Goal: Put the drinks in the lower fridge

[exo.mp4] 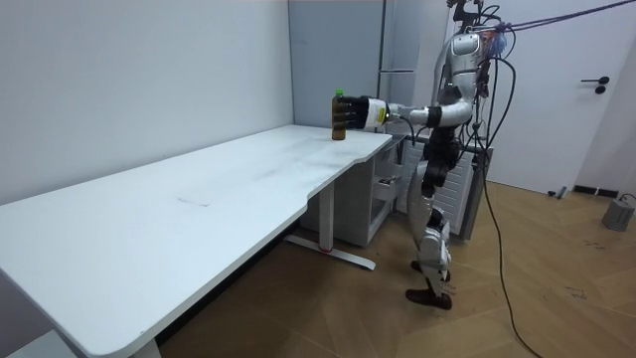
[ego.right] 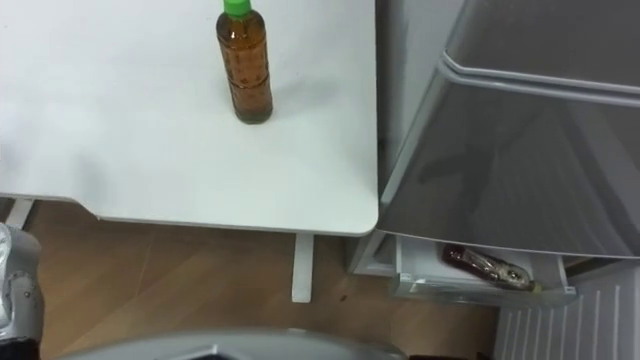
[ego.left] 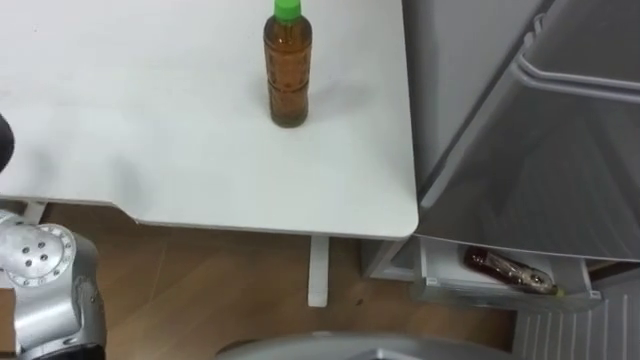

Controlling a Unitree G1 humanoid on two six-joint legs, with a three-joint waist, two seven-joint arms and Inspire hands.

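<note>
One upright bottle (ego.left: 288, 70) (green cap) stands on the tabletop (ego.left: 150, 120); a lying bottle (ego.left: 510, 270) rests in the fridge's pulled-out lower drawer. The left hand (exo.mp4: 360, 113) is near the upright bottle, and its grip cannot be told.

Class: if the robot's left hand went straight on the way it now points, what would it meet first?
Probably nothing near; the bottle stands on the table to the right of the left hand's path.

Left upper arm hanging down, forearm forward below shoulder height (elbow clearly bent); left hand (exo.mp4: 370, 113) held out ahead.
</note>
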